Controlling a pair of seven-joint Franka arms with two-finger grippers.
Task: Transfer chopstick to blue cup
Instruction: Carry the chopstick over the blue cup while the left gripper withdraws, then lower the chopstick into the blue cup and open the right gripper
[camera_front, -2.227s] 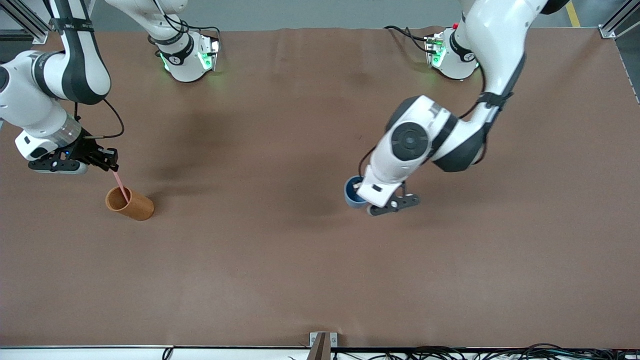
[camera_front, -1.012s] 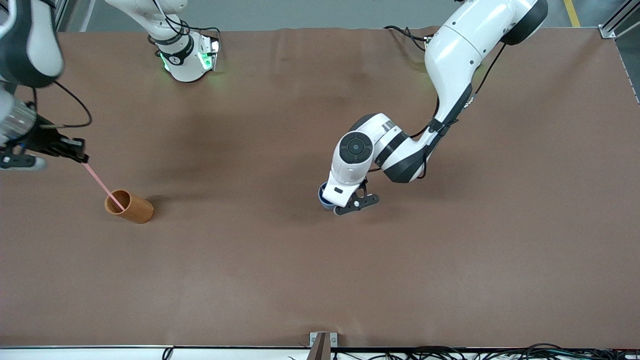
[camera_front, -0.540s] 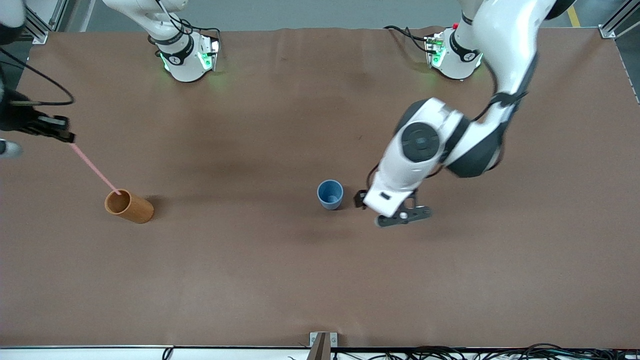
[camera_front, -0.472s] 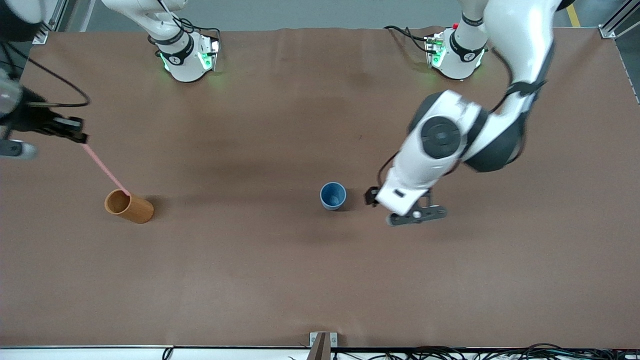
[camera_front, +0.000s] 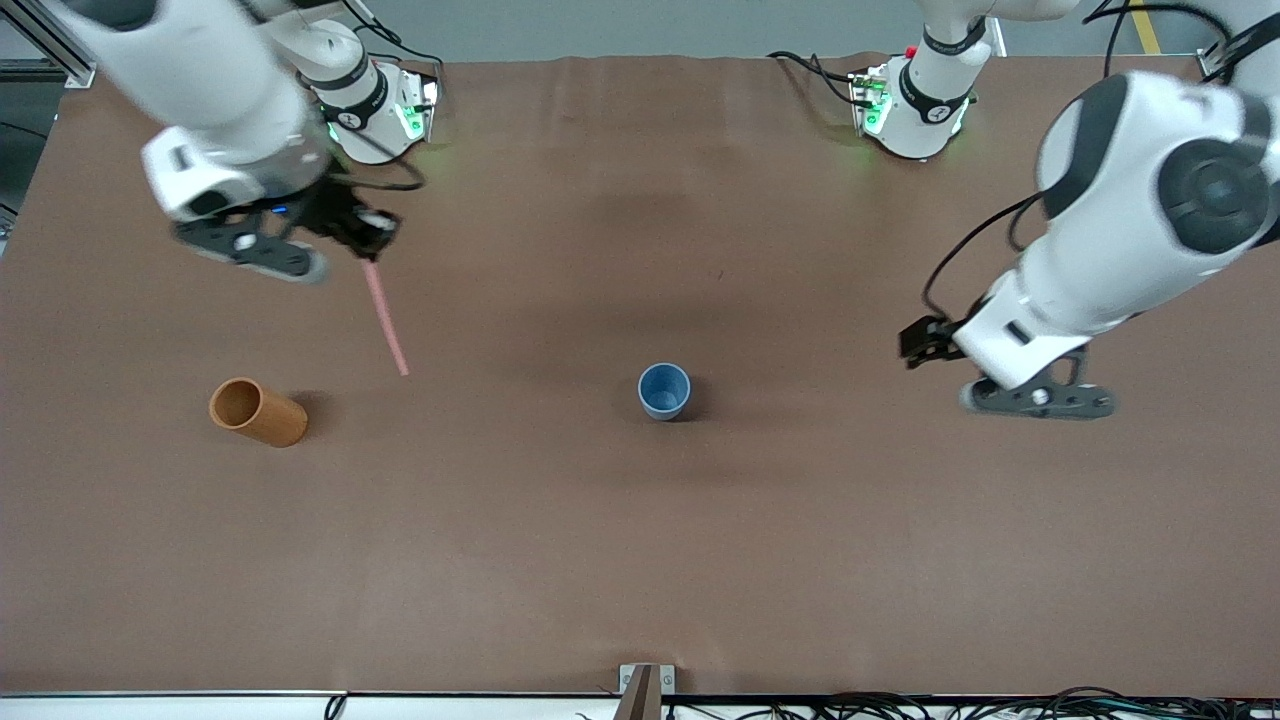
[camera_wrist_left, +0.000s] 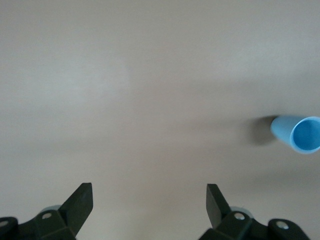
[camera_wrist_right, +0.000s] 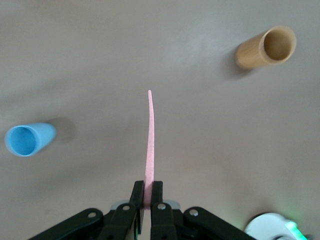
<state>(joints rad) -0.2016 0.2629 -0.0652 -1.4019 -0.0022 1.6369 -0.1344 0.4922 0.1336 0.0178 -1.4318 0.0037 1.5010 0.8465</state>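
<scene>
The right gripper (camera_front: 372, 232) is clenching the chopstick (camera_front: 386, 318) in the air, over bare table between the orange-brown cup (camera_front: 258, 411) and the blue cup (camera_front: 663, 390). The left gripper (camera_front: 925, 345) is hanging spread wide and empty over the table toward the left arm's end, well apart from the blue cup.

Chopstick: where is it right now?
The chopstick hangs from the shut right gripper over bare table between the orange-brown cup and the blue cup, in neither.

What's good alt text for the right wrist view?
The right gripper is shut on the pink chopstick, which hangs over bare brown table. The blue cup and the orange-brown cup stand upright and empty, well apart, on either side of the stick.
</scene>
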